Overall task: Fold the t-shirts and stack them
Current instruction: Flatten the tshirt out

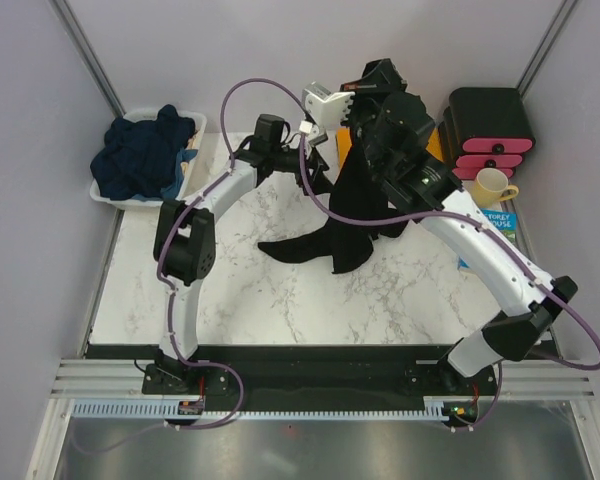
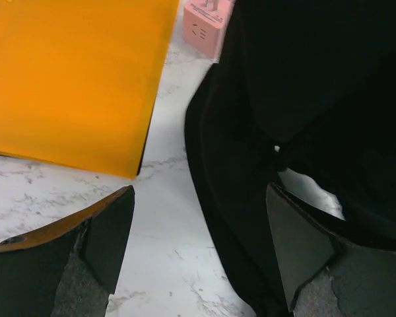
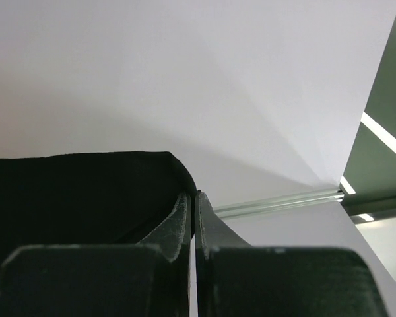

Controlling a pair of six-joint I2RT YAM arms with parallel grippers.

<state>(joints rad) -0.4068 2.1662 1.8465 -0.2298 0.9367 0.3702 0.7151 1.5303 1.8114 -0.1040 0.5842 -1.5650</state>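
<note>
The white basket [image 1: 108,190] sits at the upper left of the overhead view, on the back left corner of the marble table [image 1: 280,290]. It holds the navy t-shirts [image 1: 145,155], which are bunched in a loose heap that rises above the rim.

At the upper right stands a drawer unit [image 1: 492,130] with a black case and pink drawer fronts, all pushed in. A pale yellow mug [image 1: 492,187] stands just below it. Whether the mug holds anything cannot be told.

The black t-shirt [image 1: 345,215] is at the centre of the overhead view. Its upper part hangs from the raised right arm and its lower part trails crumpled on the marble.

The right gripper [image 3: 195,198] has its fingers pressed together on an edge of the black cloth, with the pale wall [image 3: 185,79] behind.

The left gripper [image 2: 199,191] is low over the table with its fingers spread wide and nothing pinched between them. The black t-shirt lies under and beyond its right-hand finger [image 2: 300,251]. The orange sheet [image 2: 72,72] lies flat in the upper left of the left wrist view. A pink box [image 2: 204,26] is at the top edge, beside the cloth.
</note>
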